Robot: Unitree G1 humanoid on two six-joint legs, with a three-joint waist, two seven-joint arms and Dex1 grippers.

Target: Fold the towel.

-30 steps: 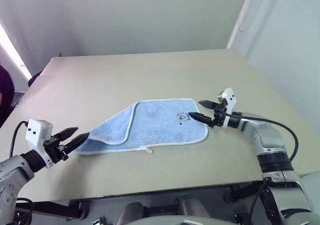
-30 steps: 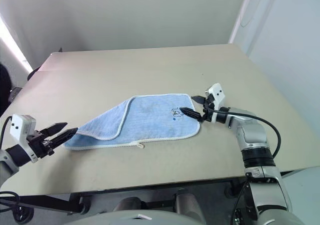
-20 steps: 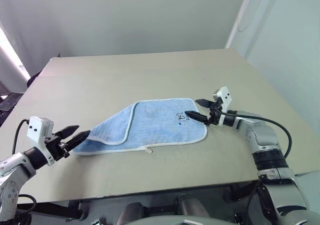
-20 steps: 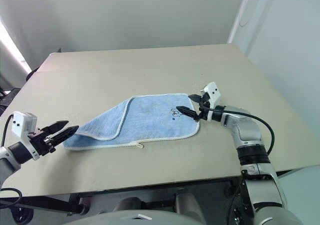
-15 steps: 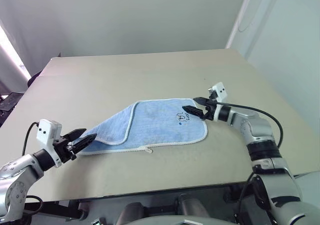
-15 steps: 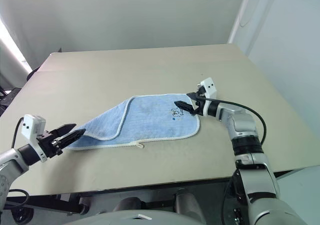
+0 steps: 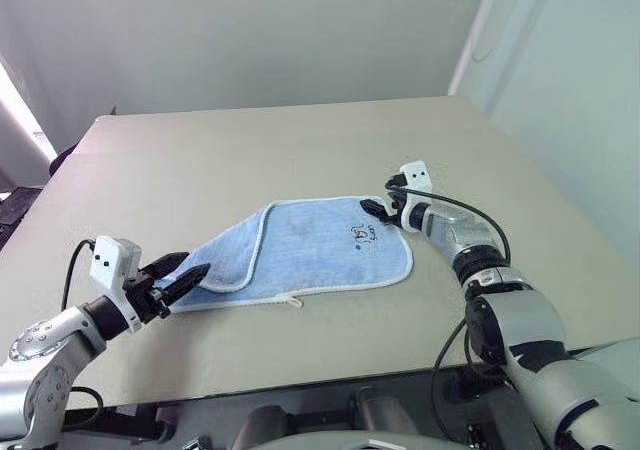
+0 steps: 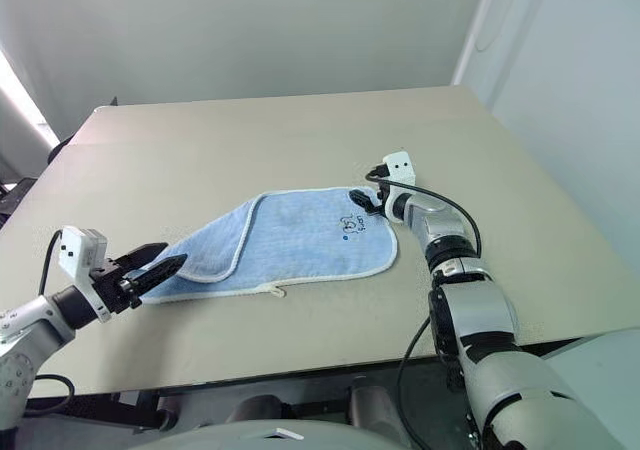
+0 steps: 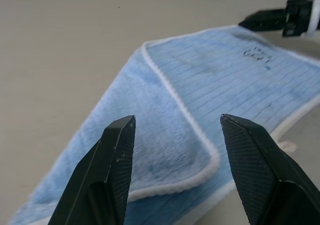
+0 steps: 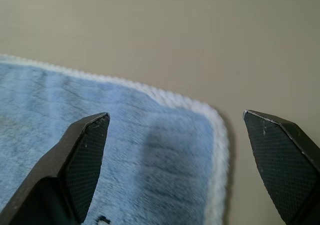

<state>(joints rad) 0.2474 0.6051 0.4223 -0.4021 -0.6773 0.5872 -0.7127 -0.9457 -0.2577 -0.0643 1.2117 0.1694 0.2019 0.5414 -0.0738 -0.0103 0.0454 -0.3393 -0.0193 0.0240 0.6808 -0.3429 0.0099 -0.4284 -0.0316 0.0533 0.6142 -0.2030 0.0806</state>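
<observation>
Now right claw (image 7: 381, 212) moved fwd onto towel (image 7: 310, 245) corner, open.

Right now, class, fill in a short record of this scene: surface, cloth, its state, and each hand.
surface: beige table
cloth: light-blue towel, white edging, dark mark near right hand
state: flat, one corner folded over on the left
left hand: open, at the towel's left end
right hand: open, over the towel's far right corner
</observation>
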